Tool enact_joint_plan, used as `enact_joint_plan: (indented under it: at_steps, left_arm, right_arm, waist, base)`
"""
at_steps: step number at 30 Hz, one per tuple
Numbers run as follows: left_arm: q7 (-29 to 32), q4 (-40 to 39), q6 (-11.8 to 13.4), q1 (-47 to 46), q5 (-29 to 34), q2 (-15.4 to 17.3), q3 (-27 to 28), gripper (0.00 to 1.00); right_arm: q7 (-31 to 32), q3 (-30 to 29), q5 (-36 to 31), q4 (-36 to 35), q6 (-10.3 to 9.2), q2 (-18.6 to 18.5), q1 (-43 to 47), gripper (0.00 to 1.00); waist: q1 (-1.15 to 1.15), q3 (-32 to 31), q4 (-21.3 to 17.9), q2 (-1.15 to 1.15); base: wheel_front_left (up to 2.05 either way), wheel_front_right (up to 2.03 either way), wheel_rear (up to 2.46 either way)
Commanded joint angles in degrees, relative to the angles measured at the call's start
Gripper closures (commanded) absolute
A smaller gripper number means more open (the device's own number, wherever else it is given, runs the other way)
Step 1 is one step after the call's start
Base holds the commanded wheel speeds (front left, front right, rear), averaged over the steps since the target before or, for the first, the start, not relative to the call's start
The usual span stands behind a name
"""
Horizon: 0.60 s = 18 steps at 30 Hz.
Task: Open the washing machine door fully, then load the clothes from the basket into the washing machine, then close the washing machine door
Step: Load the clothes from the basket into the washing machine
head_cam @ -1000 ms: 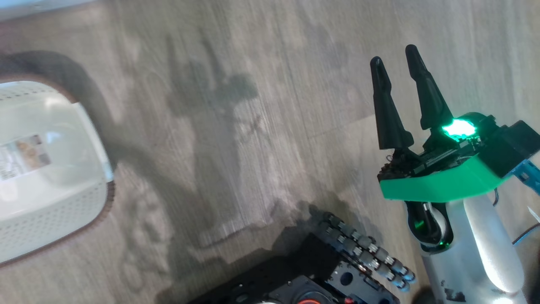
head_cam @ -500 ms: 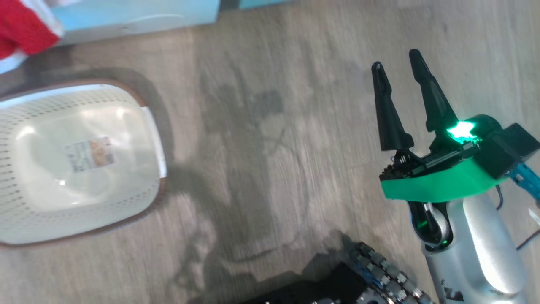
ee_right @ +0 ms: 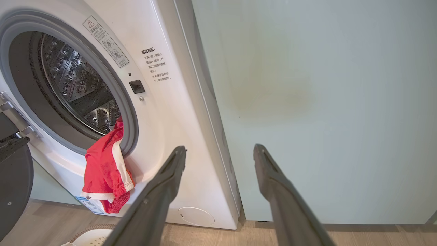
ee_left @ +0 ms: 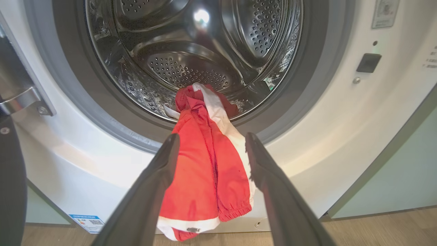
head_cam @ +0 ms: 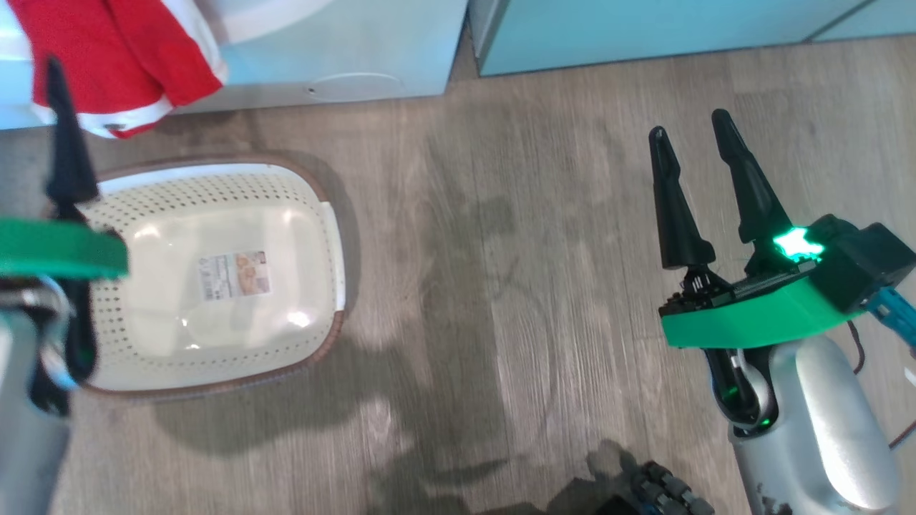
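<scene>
My left hand point(ee_left: 212, 136) is spread and empty just before the clothes point(ee_left: 201, 171), which droop from the drum point(ee_left: 191, 68) over the washing machine point(ee_left: 341, 119) front; I should pinch the dangling hem and push it deep inside; my right hand point(ee_right: 219, 148), also spread, holds nothing.

Right tool point(ee_right: 219, 148) fingers spread wide, aimed at washing machine point(ee_right: 177, 136) right edge. Door point(ee_right: 13, 181) open, far left. Red-white clothes point(ee_right: 106, 167) hang from drum point(ee_right: 78, 89) over grey seal point(ee_right: 128, 102). Basket point(ee_right: 92, 235) rim on floor point(ee_right: 205, 235), bottom-left. Teal cabinet point(ee_right: 324, 102) right.
</scene>
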Motion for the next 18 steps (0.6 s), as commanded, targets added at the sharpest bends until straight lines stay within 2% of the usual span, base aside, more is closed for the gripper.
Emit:
enact_joint_plan:
  at_steps: [1,4,5,7,8,13,18]
  left_arm:
    - [-0.5,-2.2,0.4,-0.2,1.1,1.8,2.6,0.00]
    - [-0.7,-5.5,1.3,3.8,2.7,0.1,2.2,0.00]
    - [-0.7,-7.0,1.5,5.8,3.5,-1.7,2.0,0.00]
    - [-0.8,-7.9,1.5,7.5,4.5,-3.1,1.8,0.00]
    - [-0.8,-7.9,1.5,7.5,4.5,-3.1,1.8,0.00]
    - [-0.8,-8.5,-0.1,11.4,7.2,-7.1,2.0,0.00]
    - [-0.8,-7.4,-3.2,13.2,9.5,-10.0,2.4,0.00]
  right_arm:
    - [0.3,0.8,-0.4,-1.5,0.00,-0.3,1.5,0.00]
    - [0.7,0.2,-0.7,-1.1,0.00,-0.3,1.8,0.00]
    - [1.0,-0.1,-1.0,-0.8,0.00,-0.3,2.0,0.00]
    - [1.3,-0.4,-1.3,-0.5,0.00,-0.3,2.2,0.00]
    - [1.3,-0.4,-1.3,-0.5,0.00,-0.3,2.2,0.00]
    - [2.3,-1.2,-1.8,0.6,0.00,-0.3,3.4,0.00]
    - [2.9,-1.9,-2.0,1.1,0.00,-0.3,4.8,0.00]
  waist:
    - [0.01,-0.9,0.8,-0.01]
    - [0.01,-2.0,1.7,-0.01]
    - [0.01,-2.8,2.2,-0.01]
    - [0.01,-3.7,2.7,-0.01]
    - [0.01,-3.7,2.7,-0.01]
    - [0.01,-7.3,4.2,-0.01]
    - [0.01,-10.5,5.3,-0.01]
  base:
    - [0.00,0.00,0.00]
    - [0.00,0.00,0.00]
    - [0.00,0.00,0.00]
    - [0.00,0.00,0.00]
    - [0.00,0.00,0.00]
    - [0.00,0.00,0.00]
    - [0.00,0.00,0.00]
